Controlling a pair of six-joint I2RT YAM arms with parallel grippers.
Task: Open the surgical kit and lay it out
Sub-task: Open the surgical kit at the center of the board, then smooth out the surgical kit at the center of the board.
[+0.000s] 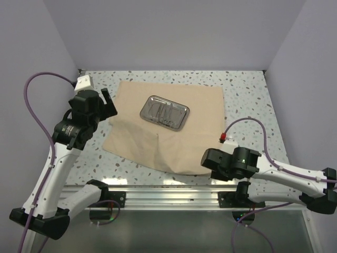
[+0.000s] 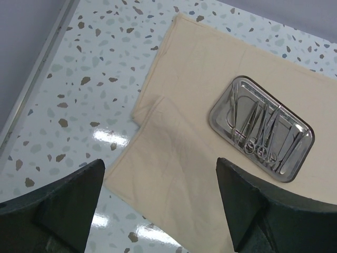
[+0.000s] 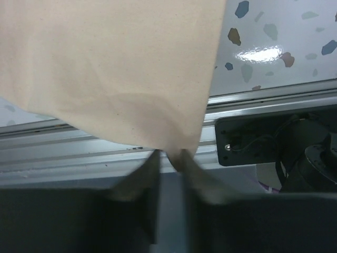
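Observation:
The tan cloth wrap (image 1: pixel 174 145) lies spread over the speckled table, its near left part still doubled over in a fold (image 2: pixel 174 158). On its middle sits the shiny steel tray (image 1: pixel 165 112), also seen in the left wrist view (image 2: pixel 215 117), holding several thin metal instruments (image 2: pixel 263 134). My left gripper (image 1: pixel 109 103) hovers open above the cloth's left edge, with nothing between its fingers (image 2: pixel 159 163). My right gripper (image 1: pixel 206 158) is letting go of the cloth's near right corner (image 3: pixel 168 155), and the cloth (image 3: pixel 116 68) hangs lifted from it over the table's front edge.
An aluminium rail (image 1: pixel 168 192) runs along the near edge, below the lifted corner (image 3: pixel 79 153). Grey walls close in the table on three sides. A white box (image 1: pixel 83 82) sits on my left wrist.

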